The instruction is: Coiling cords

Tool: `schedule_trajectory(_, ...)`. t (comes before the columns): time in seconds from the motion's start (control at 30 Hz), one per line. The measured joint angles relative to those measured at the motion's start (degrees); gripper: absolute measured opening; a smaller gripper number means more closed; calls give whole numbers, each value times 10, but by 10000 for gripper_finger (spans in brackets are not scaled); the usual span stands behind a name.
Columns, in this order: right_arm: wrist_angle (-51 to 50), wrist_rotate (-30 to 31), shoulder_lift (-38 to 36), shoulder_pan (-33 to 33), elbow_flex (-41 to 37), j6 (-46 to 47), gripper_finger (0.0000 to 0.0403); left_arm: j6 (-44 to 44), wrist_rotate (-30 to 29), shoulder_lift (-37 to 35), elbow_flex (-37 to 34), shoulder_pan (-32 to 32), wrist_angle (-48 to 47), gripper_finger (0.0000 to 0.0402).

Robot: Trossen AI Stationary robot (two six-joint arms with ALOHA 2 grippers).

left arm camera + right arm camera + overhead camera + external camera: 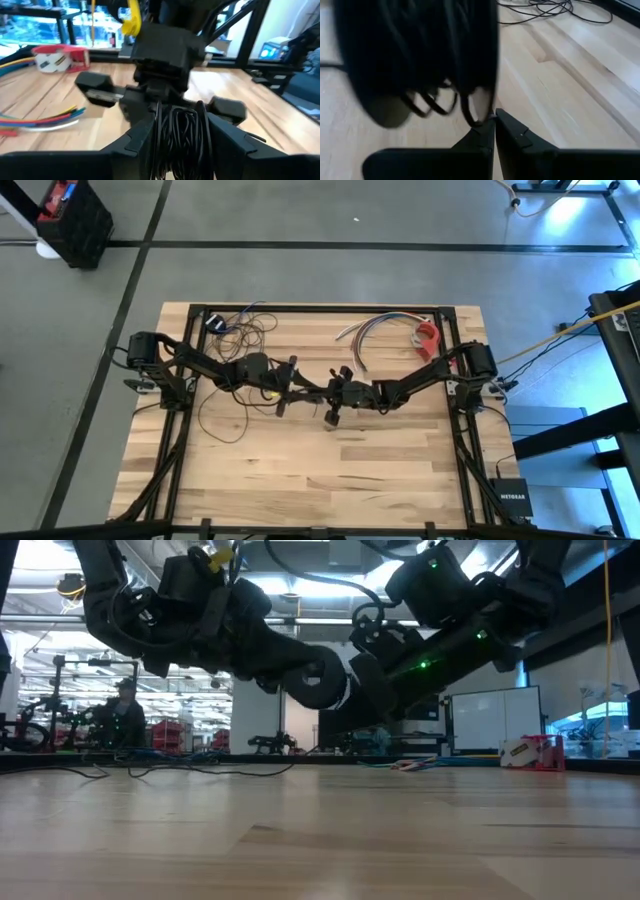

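Two grippers meet over the middle of your table [300, 480]. Your left gripper [182, 137] clamps a coiled bundle of the cords [181, 135], whose slack loops trail to the far left corner. Your right gripper [494, 131] is pinched closed just beside those loops. No container shows on the table; the puck end is indistinct.
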Motion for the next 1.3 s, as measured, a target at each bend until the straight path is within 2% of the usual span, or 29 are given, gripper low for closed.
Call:
schedule_trajectory(0.2, 12, -15, 3, -8, 0, 12, 12, 9, -42, 0, 0, 1, -9, 137)
schedule_trajectory(0.47, 134, -17, 35, -20, 7, -14, 12, -11, -41, -1, 0, 20, 41, 137)
schedule_trajectory(0.57, 196, -9, 74, -20, 12, 9, 12, -17, -46, -1, 1, 30, 34, 137)
schedule_trajectory(0.7, 329, 2, 150, -20, 16, 41, 12, -16, -45, 0, 0, 36, 5, 137)
schedule_trajectory(0.8, 383, 18, 196, -19, 29, 48, 12, -16, -46, -1, 0, 37, -25, 137)
schedule_trajectory(1.0, 392, 26, 257, -19, 63, 41, 12, -14, -49, 2, 0, 34, -84, 137)
schedule_trajectory(1.3, 387, 26, 264, -19, 68, 15, 12, 2, -50, 7, -1, 31, -87, 137)
